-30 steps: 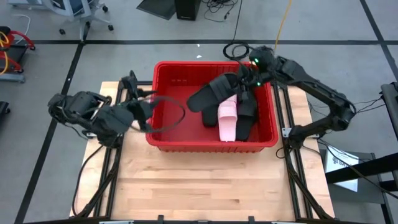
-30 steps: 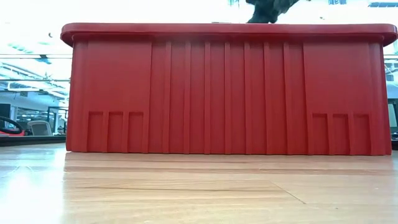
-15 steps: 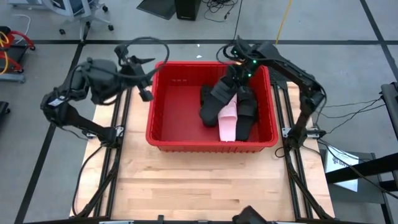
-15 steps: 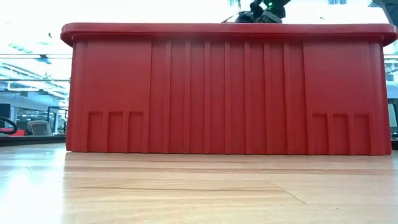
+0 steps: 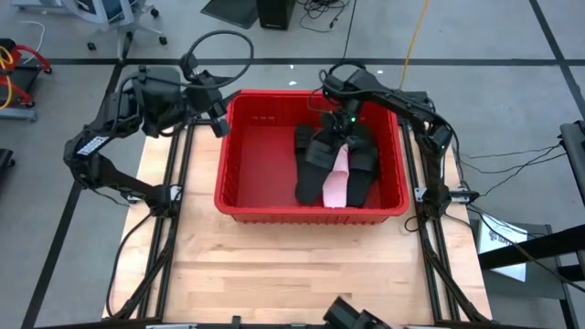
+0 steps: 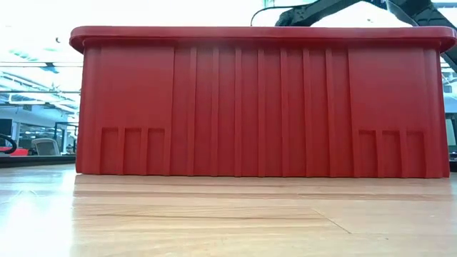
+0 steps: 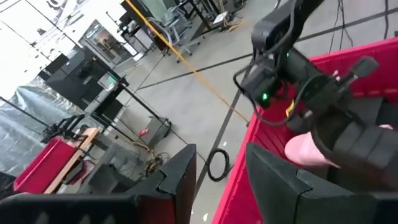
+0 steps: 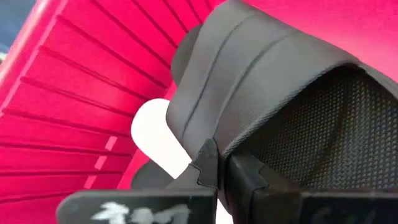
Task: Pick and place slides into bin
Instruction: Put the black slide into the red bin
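Starting at your left, the left gripper (image 5: 218, 119) hangs just outside the far-left corner of the bin (image 5: 238, 206), its fingers (image 7: 180, 180) parted with nothing between them; you can see only floor and the bin's rim past them.

Moving right, the slides (image 5: 334, 164) lie heaped in the right half of the bin: several black ones overlapping, with a pink slide (image 5: 335, 178) showing between them. You cannot count the whole set from above, as some may lie buried.

Treat these as light, foam-like and springy. The wide strap (image 8: 261, 81) looks like the best hold; it arches clear of the sole and its matte ribbed surface should not slip. Soles would likely flex and twist in a pinch.

Furthest right, the right gripper (image 5: 336, 128) sits low inside the bin, over the heap. Its fingers are pressed together on the edge of a black slide (image 8: 280, 112), pinching the strap's rim while the sandal is being lowered over the others.
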Robot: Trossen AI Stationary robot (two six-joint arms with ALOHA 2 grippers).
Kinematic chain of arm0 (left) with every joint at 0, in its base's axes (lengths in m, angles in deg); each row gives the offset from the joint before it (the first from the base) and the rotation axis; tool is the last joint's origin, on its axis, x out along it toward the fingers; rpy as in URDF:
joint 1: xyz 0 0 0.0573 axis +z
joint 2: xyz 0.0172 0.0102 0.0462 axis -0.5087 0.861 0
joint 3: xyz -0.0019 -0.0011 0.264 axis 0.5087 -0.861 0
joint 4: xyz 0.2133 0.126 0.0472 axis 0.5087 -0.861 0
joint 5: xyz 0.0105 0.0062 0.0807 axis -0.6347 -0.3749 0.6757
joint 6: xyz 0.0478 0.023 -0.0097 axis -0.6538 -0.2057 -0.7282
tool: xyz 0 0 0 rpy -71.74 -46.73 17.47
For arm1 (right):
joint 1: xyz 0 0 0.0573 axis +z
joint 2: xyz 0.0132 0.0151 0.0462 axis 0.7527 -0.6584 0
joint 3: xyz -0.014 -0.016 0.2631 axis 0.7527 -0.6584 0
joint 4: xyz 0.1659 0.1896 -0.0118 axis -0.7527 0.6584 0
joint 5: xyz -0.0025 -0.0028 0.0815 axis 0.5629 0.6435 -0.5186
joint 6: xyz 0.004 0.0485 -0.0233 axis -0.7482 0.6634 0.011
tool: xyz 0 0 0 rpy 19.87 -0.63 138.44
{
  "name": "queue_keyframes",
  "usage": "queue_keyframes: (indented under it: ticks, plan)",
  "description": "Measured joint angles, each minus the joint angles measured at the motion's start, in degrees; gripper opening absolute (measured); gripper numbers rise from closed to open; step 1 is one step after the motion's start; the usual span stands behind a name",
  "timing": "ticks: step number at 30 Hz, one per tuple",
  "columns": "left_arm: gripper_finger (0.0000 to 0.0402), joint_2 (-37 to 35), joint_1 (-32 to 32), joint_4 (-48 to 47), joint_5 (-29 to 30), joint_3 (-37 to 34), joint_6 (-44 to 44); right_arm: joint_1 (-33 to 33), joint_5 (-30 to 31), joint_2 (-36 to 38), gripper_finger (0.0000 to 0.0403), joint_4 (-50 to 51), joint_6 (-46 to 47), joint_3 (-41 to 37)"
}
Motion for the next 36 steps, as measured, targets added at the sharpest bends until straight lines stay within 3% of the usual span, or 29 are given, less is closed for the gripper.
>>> queue_keyframes:
  ticks: [13,22,29,36]
  plan:
    - [0.0147,1.39,2.37,1.05,-2.04,0.02,0.22,5.00,-2.78,-4.59,0.0000,0.85,-11.25,-0.02]
    - [0.0147,2.23,2.31,1.05,-2.17,0.02,0.92,8.09,-3.15,-6.89,0.0000,-6.46,-9.61,-0.17]
    - [0.0147,2.23,2.31,1.27,-2.15,0.02,0.44,9.80,4.07,-8.30,0.0002,-9.71,-3.79,-0.09]
    - [0.0147,2.23,2.31,1.27,-2.13,0.02,0.37,9.86,8.85,-8.45,0.0033,-13.00,0.99,-0.10]
